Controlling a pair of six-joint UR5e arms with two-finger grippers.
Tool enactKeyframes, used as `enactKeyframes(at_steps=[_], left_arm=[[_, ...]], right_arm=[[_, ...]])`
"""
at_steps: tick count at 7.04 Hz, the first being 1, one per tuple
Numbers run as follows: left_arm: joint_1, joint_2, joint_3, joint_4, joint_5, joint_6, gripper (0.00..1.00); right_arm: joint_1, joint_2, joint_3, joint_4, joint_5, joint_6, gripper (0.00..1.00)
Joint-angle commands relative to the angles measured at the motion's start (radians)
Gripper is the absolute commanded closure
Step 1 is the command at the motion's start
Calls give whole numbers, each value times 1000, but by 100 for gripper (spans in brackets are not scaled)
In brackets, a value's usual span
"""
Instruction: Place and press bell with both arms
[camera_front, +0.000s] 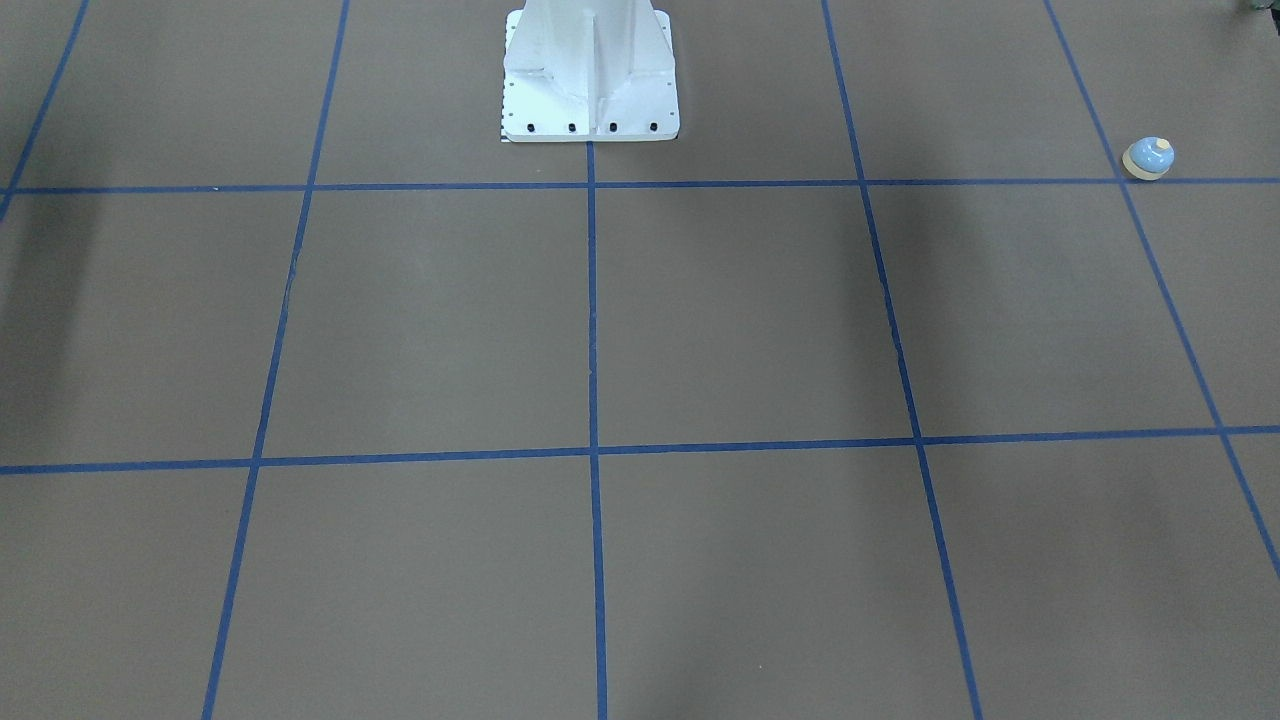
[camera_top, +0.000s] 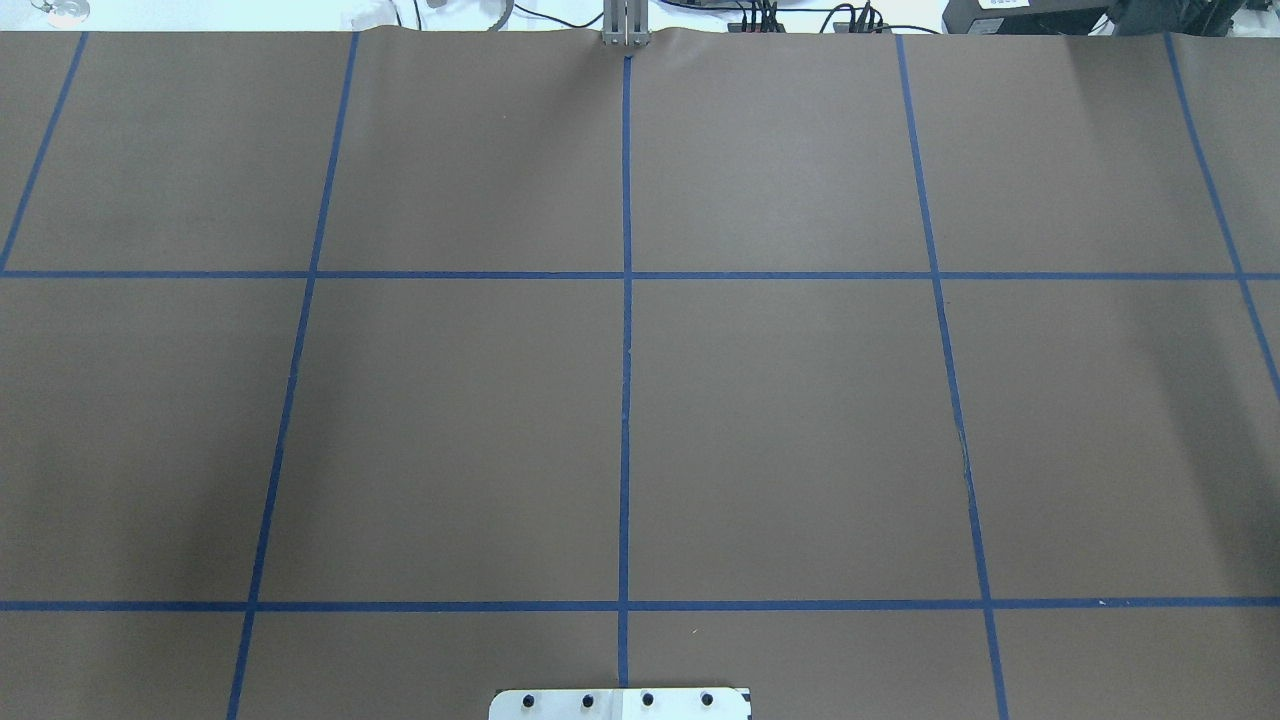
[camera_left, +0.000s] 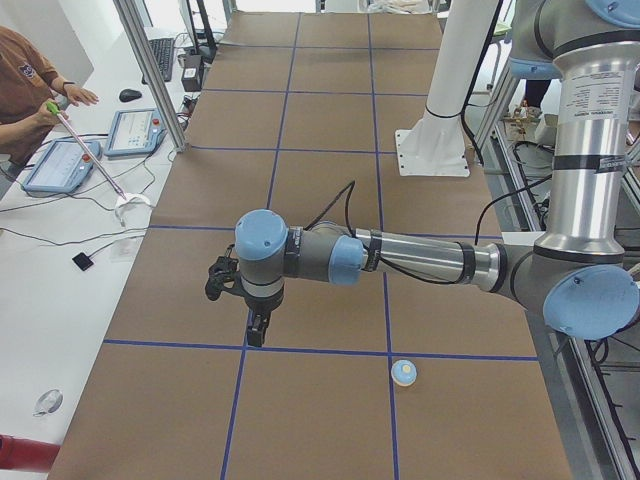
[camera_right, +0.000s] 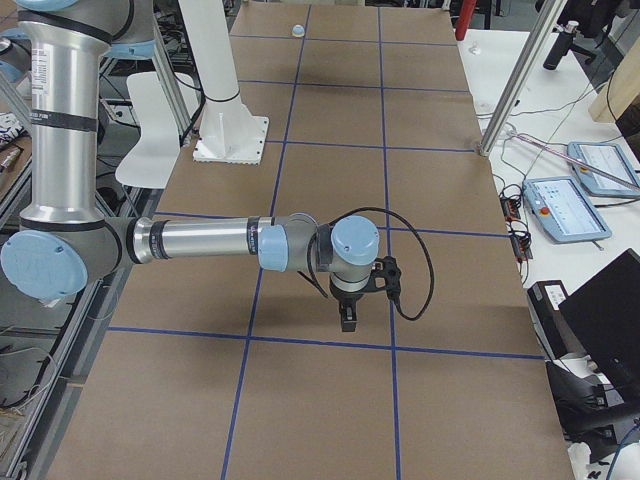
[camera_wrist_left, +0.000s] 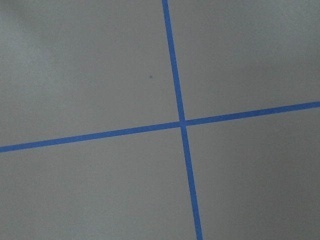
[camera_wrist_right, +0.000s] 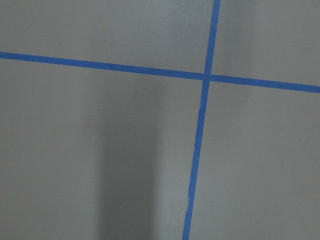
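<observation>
The light-blue bell (camera_front: 1148, 157) stands upright on the brown table, on a blue tape line near the robot's left end. It also shows in the exterior left view (camera_left: 404, 373) and far off in the exterior right view (camera_right: 297, 30). My left gripper (camera_left: 257, 330) points down above a tape crossing, apart from the bell, on the bell's operator side. My right gripper (camera_right: 347, 318) points down over a tape line far from the bell. Both grippers show only in the side views, so I cannot tell whether they are open or shut. The wrist views show only bare table and tape.
The white pedestal (camera_front: 590, 75) is bolted at the robot's edge of the table. Blue tape (camera_top: 626, 400) marks a grid. An operator (camera_left: 25, 80) with a stick and tablets (camera_left: 135, 132) are at a side table beyond the far edge.
</observation>
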Motion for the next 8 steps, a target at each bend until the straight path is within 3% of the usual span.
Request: enactKeyframes(at_steps=[1,3,5,6,8], left_arm=[[2,2,-3,2,20,0,0],[3,9,-101,102,86,-8,0],[34,12,-343,384,176,-105,0],[64,31,-426,435,205,-223,0],[280,109,-570,440,323,-664,0]], right_arm=[[4,1,-4,-4,-19,1,0],[4,2,-4,-2,-19,1,0],[4,1,-4,-4,-19,1,0],[4,1,-4,-4,-21,1,0],[2,16,7,-5,-77,2,0]])
